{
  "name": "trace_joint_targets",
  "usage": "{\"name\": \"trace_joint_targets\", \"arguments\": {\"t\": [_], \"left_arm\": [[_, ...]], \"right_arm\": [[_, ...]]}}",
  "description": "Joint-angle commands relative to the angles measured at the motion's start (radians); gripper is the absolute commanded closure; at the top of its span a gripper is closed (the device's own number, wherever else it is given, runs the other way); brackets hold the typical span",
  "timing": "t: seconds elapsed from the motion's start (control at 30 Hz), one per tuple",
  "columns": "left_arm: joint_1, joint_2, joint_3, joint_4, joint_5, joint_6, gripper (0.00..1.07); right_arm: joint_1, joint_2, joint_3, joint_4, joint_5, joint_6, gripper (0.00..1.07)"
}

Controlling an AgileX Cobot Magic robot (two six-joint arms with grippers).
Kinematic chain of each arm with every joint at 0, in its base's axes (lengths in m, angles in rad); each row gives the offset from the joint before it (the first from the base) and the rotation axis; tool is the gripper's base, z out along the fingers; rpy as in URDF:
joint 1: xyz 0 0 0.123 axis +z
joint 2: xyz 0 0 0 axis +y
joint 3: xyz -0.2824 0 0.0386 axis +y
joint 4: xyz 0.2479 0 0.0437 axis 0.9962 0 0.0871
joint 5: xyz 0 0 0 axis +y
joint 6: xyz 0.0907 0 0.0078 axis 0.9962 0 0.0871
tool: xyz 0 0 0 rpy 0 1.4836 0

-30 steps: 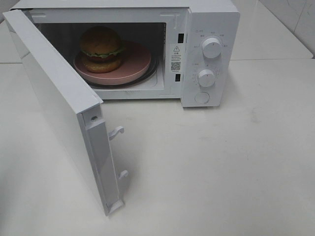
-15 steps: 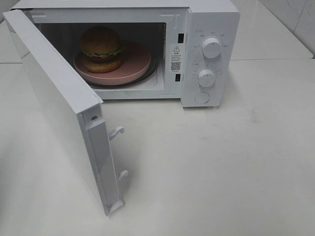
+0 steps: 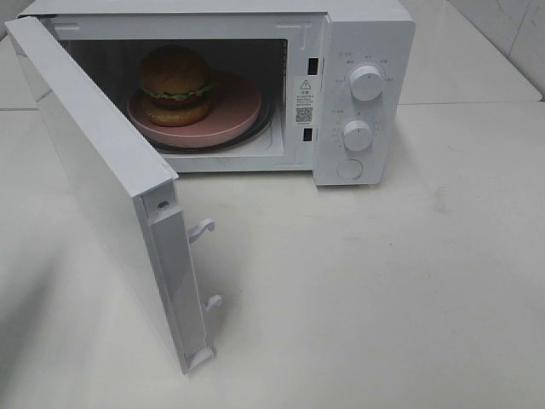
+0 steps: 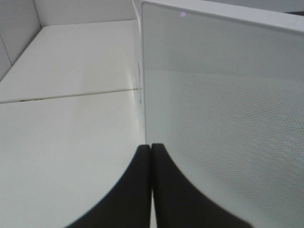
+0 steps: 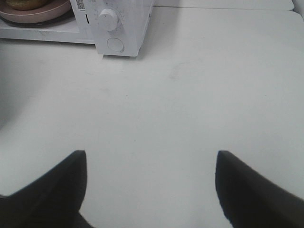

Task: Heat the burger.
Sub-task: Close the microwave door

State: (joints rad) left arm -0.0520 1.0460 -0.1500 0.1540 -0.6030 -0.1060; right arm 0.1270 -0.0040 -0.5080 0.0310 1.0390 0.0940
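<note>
Left wrist view: the left gripper [image 4: 151,150] has its jaws pressed together with nothing between them. The tips sit just beside the outer face of the door [image 4: 223,118], near its edge; whether they touch it cannot be told.

Right wrist view: the right gripper [image 5: 151,154] has its jaws wide apart and empty, hovering over bare table [image 5: 190,95], well apart from the microwave [image 5: 123,23].

Exterior high view: neither gripper appears in frame. The door [image 3: 94,170] stands open, running from the upper left of the frame down to the lower centre. The burger [image 3: 174,85] sits upright on the pink plate [image 3: 238,106] inside the cavity, in the upper left of the frame, toward the left side of the plate. Two knobs [image 3: 366,83] and a round button [image 3: 349,169] occupy the panel at upper centre-right.

Change check: compared with the exterior pictures from the last second, nothing has shifted. The door angle, burger and plate positions all match.

Task status, as a judgement: loading appears complete and the door remains to be closed. The closed left gripper next to the outer face is placed for a push. After that, a knob must be turned. A push close to the hinge side would likely need more force.
</note>
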Motion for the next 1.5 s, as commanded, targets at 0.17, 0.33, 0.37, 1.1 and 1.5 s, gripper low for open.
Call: {"name": "trace_joint_targets", "arguments": {"t": [0.17,0.33,0.37,1.1,1.5], "left_arm": [[-0.114,0.161,-0.012,0.008,-0.151,0.000,1.07],[-0.199,0.243,-0.048,-0.007,-0.193,0.005,1.07],[-0.217,0.259,-0.056,-0.018,-0.204,0.016,1.07],[-0.582,0.546,-0.284,-0.465,-0.262,0.230,1.07],[-0.706,0.688,-0.504,-0.654,-0.249,0.322,1.07]], "right_arm": [[-0.007,-0.026,0.001,-0.001,-0.002,-0.004,0.35],[-0.007,-0.026,0.001,-0.001,-0.002,-0.004,0.35],[-0.007,-0.026,0.001,-0.001,-0.002,-0.004,0.35],[-0.007,-0.026,0.001,-0.001,-0.002,-0.004,0.35],[-0.007,-0.026,0.001,-0.001,-0.002,-0.004,0.35]]}}
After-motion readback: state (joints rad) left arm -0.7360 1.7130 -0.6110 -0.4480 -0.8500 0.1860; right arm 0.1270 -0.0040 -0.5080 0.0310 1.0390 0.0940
